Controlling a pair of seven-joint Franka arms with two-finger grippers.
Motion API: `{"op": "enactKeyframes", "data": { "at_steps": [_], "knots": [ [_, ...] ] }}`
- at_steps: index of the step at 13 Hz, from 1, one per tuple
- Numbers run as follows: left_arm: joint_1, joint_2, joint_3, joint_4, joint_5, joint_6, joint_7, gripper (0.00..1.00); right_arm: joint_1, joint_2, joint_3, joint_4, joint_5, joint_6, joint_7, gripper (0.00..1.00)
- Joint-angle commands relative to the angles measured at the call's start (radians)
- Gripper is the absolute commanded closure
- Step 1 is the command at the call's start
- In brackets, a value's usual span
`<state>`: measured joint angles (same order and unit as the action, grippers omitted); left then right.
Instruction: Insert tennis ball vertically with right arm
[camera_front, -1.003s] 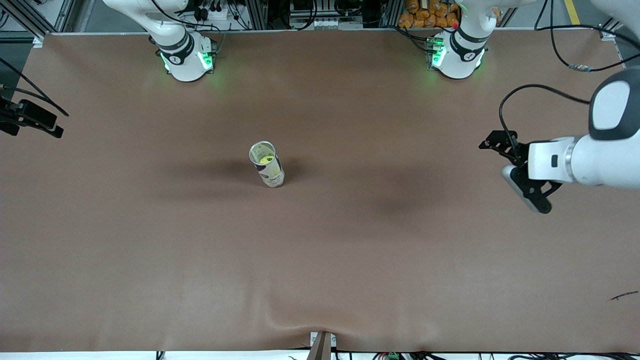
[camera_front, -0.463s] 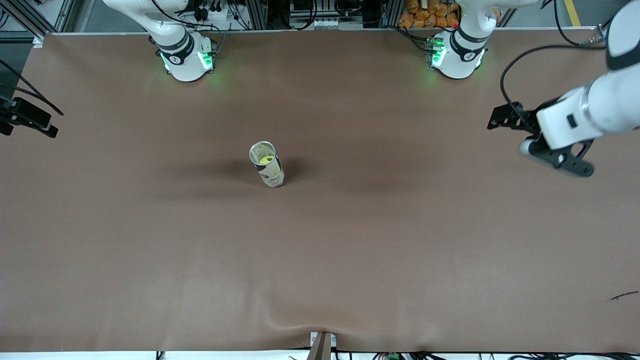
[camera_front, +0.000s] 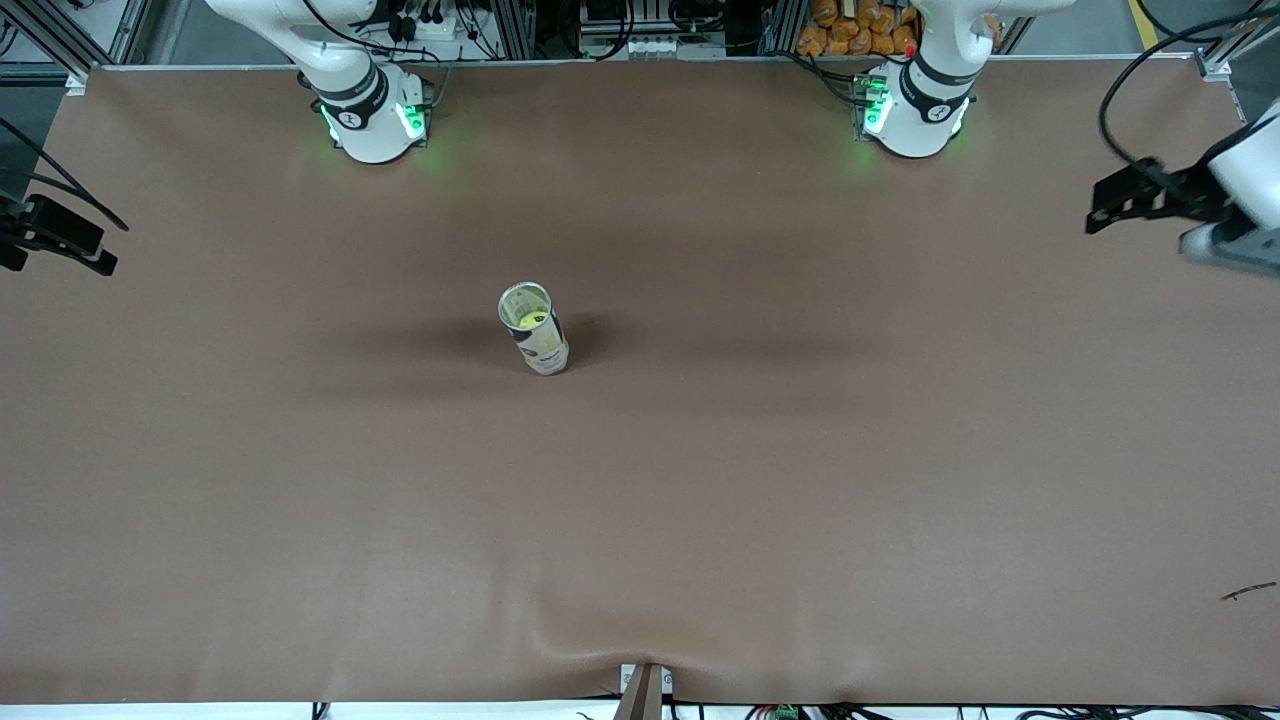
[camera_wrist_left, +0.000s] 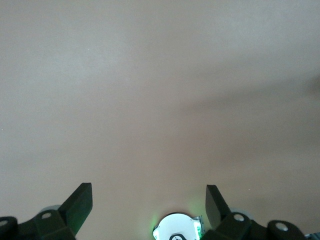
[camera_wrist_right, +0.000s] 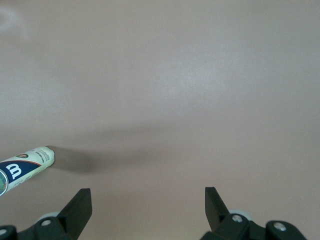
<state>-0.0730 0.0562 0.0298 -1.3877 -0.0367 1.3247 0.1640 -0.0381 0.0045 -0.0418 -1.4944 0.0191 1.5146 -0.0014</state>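
Right claw (camera_wrist_right: 145, 207) has its fingers apart, empty, over bare brown table (camera_front: 700, 500) at its own arm's end; left claw (camera_wrist_left: 147, 205) also spread, moving over its end; the can (camera_front: 535, 330) stands upright mid-table, tennis ball (camera_front: 528, 320) already inside, long axis vertical, nearer the right arm.

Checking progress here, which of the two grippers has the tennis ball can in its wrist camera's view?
The right gripper: its camera shows the can; the left gripper's shows table and an arm's base.

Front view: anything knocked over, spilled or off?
Nothing stands out. The tube stands upright mid-table with the yellow tennis ball inside. The left gripper and right gripper are open, empty.
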Motion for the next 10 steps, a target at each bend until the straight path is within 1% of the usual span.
{"op": "enactKeyframes", "data": {
  "at_steps": [1,3,4,5,6,8,10],
  "knots": [
    [-0.002,-0.077,0.031,-0.034,-0.018,-0.031,-0.046,0.0,0.003,0.002,0.0,0.016,0.001,-0.01,0.004,0.0],
    [-0.002,-0.091,0.032,-0.053,-0.006,-0.029,-0.135,0.0,0.003,0.002,0.0,0.016,-0.001,-0.011,0.004,0.0],
    [-0.004,-0.091,0.028,-0.08,0.0,-0.001,-0.144,0.0,0.001,0.002,0.0,0.016,-0.001,-0.011,0.004,0.0],
    [-0.004,-0.094,0.028,-0.123,0.001,0.06,-0.144,0.0,0.001,0.002,0.0,0.016,-0.001,-0.01,0.004,0.0],
    [-0.005,-0.101,0.024,-0.146,0.023,0.1,-0.143,0.0,0.003,0.002,0.0,0.016,-0.001,-0.011,0.004,0.0],
    [-0.005,-0.14,-0.011,-0.203,0.04,0.143,-0.144,0.0,0.003,0.002,0.0,0.016,0.001,-0.01,0.004,0.0],
    [-0.004,-0.168,-0.022,-0.26,0.043,0.181,-0.146,0.0,0.003,0.002,0.0,0.016,0.001,-0.011,0.004,0.0]
  ]
}}
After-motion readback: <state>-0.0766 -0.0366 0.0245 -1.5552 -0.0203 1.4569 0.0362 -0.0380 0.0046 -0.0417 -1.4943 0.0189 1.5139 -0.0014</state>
